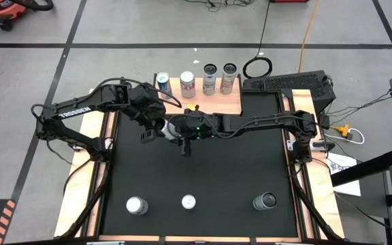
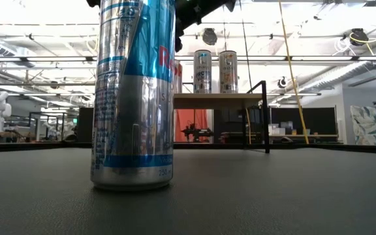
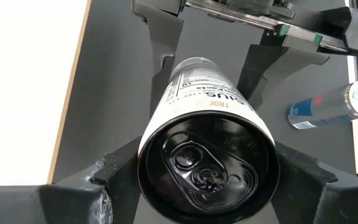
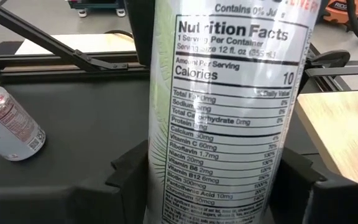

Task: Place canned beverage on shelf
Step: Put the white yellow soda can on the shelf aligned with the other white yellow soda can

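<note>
A tall white can (image 3: 207,124) with a black lid and a nutrition label (image 4: 229,112) hangs above the black mat (image 1: 203,170), near the middle of the table. My left gripper (image 3: 207,180) and my right gripper (image 4: 210,180) are both shut on it, the left coming from the table's left and the right from its right (image 1: 177,129). The shelf (image 1: 213,102), with a pale wood top, stands at the far edge. It carries several upright cans (image 1: 209,79) in a row. My left gripper pinches the can's upper end (image 3: 146,149), just below the lid, between its two fingers. They slant down at it from the table's left. My right gripper pinches the can's lower body (image 4: 160,177) between its two fingers, coming nearly level from the table's right and lying across it. The can stands roughly upright, clear of the mat.
Three cans stand along the mat's near edge: a red-and-white one (image 4: 8,127), a blue-and-silver one (image 2: 134,98) close to the low camera, and a dark one (image 1: 265,201). The mat between them and the arms is bare. Cables and a dark box (image 1: 298,85) lie at the far right.
</note>
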`<action>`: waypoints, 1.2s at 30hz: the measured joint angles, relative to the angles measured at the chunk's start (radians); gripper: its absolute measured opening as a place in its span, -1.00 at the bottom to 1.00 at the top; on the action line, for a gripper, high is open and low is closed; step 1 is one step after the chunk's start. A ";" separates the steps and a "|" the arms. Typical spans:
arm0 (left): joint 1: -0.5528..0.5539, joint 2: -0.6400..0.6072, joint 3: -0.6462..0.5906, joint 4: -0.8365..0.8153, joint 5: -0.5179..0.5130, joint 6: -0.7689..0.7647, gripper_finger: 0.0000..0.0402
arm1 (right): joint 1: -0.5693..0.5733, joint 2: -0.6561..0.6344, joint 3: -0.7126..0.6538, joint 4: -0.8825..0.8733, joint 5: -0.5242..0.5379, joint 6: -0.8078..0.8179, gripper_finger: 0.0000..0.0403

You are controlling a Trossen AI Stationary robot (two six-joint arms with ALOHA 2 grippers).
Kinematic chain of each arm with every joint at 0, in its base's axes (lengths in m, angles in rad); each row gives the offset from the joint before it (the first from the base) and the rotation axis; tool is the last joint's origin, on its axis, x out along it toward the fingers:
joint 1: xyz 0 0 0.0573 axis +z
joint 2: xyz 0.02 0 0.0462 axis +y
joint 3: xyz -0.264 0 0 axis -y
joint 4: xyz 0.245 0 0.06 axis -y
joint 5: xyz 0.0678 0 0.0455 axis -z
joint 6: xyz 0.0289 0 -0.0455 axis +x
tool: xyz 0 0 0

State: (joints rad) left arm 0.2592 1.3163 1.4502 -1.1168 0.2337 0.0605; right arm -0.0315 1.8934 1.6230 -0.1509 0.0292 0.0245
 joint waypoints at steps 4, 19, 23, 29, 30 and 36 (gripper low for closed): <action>0.000 0.000 0.000 0.002 -0.002 0.000 0.38 | 0.000 -0.001 0.000 0.001 0.000 0.001 0.09; 0.001 -0.001 0.001 0.015 -0.002 -0.003 0.38 | 0.000 -0.019 -0.001 -0.004 0.000 0.000 0.09; 0.001 -0.001 0.001 0.020 -0.002 -0.005 0.38 | -0.001 -0.019 -0.001 -0.005 0.000 0.000 0.09; 0.001 -0.001 0.001 0.042 -0.002 -0.110 0.44 | -0.002 -0.021 -0.001 -0.006 0.011 0.001 0.09; 0.001 0.000 0.000 0.047 -0.004 -0.125 0.48 | -0.001 -0.021 -0.001 -0.004 0.027 -0.001 0.09; 0.002 0.002 0.000 0.065 -0.011 -0.133 0.80 | -0.001 -0.022 0.001 -0.006 0.048 -0.008 0.09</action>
State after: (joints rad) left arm 0.2615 1.3182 1.4502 -1.0515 0.2230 -0.0727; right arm -0.0322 1.8709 1.6241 -0.1568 0.0776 0.0163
